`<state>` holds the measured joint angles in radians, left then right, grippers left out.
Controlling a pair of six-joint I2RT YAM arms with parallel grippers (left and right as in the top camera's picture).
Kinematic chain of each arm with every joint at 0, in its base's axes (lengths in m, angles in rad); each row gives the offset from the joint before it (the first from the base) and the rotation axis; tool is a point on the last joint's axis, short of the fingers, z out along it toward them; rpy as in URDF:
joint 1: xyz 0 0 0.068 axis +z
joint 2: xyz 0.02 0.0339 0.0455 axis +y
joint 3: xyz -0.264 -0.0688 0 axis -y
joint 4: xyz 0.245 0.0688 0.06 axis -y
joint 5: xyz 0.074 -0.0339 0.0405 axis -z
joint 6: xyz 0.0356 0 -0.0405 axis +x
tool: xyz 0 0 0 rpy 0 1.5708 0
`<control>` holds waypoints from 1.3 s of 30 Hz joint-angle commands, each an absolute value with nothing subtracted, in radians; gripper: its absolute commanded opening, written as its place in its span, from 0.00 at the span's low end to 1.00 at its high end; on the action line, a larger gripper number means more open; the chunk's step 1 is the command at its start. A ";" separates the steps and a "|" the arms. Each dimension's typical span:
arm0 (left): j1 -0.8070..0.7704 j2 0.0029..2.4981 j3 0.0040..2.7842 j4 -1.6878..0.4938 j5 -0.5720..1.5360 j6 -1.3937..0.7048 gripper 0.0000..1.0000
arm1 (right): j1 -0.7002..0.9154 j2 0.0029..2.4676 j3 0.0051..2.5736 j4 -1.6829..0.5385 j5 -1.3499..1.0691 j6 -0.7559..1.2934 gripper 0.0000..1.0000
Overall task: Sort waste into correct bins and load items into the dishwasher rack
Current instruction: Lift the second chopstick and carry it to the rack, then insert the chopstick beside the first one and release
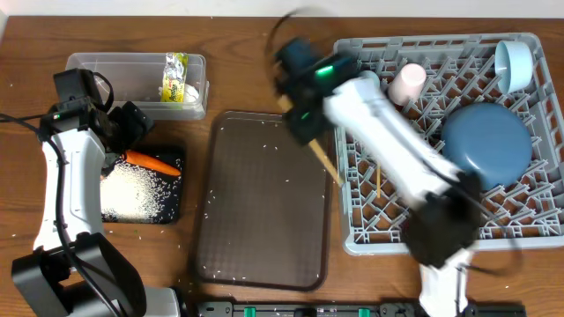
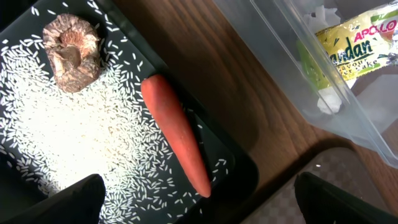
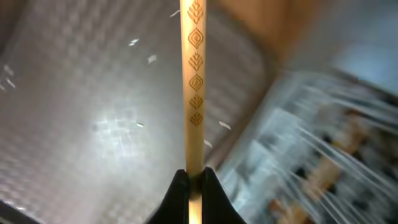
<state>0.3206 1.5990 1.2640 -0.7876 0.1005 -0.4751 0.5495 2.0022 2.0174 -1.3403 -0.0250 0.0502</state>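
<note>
1. Wooden chopstick (image 3: pixel 195 93) is clamped between the closed fingers of the right gripper (image 3: pixel 189 182), above the right edge of the brown serving tray (image 1: pixel 264 202) and beside the dishwasher rack (image 1: pixel 520 220).
2. A second chopstick (image 1: pixel 377 183), the pink cup (image 1: pixel 406 84) and the dark-blue plate (image 1: pixel 486 145) sit in the rack.
3. The left gripper (image 1: pixel 125 130) hovers with its jaws spread wide and holds nothing, over the black tray (image 2: pixel 242 180) at the left.
4. The carrot (image 2: pixel 177 143), the brown lump (image 2: pixel 71 53) and the rice (image 2: pixel 62 137) lie in that tray.
5. The foil wrapper (image 2: pixel 357 40) and the napkin (image 2: pixel 323 99) lie in the clear tub (image 1: pixel 97 63) just beyond it.

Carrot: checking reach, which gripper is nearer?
Left. The left gripper hovers above the carrot; the right gripper, jaws shut on a chopstick, is across the brown tray, by the rack.
</note>
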 commanded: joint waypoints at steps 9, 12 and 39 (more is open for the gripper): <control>0.324 1.594 1.260 -0.791 0.088 -0.485 0.98 | 0.252 1.846 1.956 -1.485 0.004 0.232 0.01; 0.324 1.594 1.260 -0.791 0.088 -0.485 0.98 | 0.226 1.846 1.861 -1.431 -0.006 0.247 0.01; 0.324 1.594 1.260 -0.791 0.088 -0.485 0.98 | 0.325 1.674 2.075 -1.486 -0.057 0.186 0.99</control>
<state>0.3206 1.5990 1.2640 -0.7876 0.1005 -0.4751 0.3023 1.7515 2.0380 -1.4960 -0.0563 0.1947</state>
